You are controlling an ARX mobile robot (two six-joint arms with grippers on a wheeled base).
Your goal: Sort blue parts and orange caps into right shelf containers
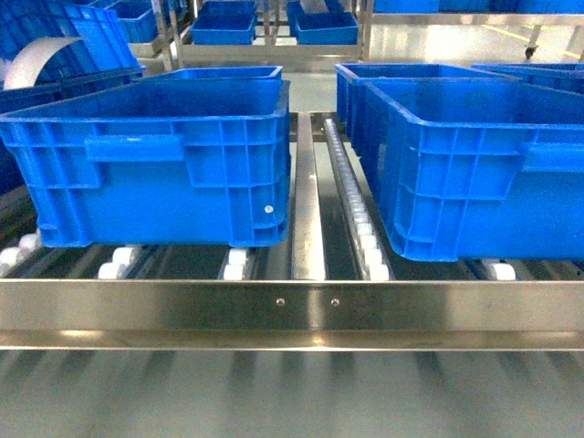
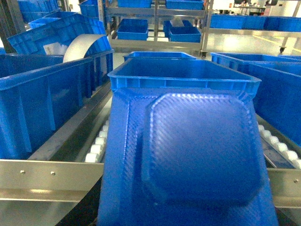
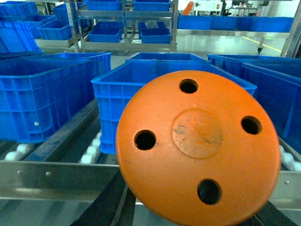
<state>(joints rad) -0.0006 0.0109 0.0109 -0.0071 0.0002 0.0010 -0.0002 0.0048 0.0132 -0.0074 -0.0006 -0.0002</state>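
A big textured blue part [image 2: 197,155] with a raised rounded-square panel fills the lower left wrist view and hides my left gripper's jaws. It hangs above the shelf rail [image 2: 47,174], in front of a blue container [image 2: 183,75]. An orange cap [image 3: 197,146], a disc with several holes, fills the right wrist view. My right gripper is shut on it, and its dark fingers [image 3: 101,207] show at the lower edges. In the head view neither gripper shows, only two containers, left [image 1: 155,182] and right [image 1: 474,182], on the shelf [image 1: 292,306].
White rollers [image 1: 360,219] run between the two containers. More blue bins [image 1: 224,27] stand on racks behind. A tilted bin holding a curved white sheet [image 2: 82,44] sits at far left. The steel front rail [image 3: 51,179] crosses in front of both containers.
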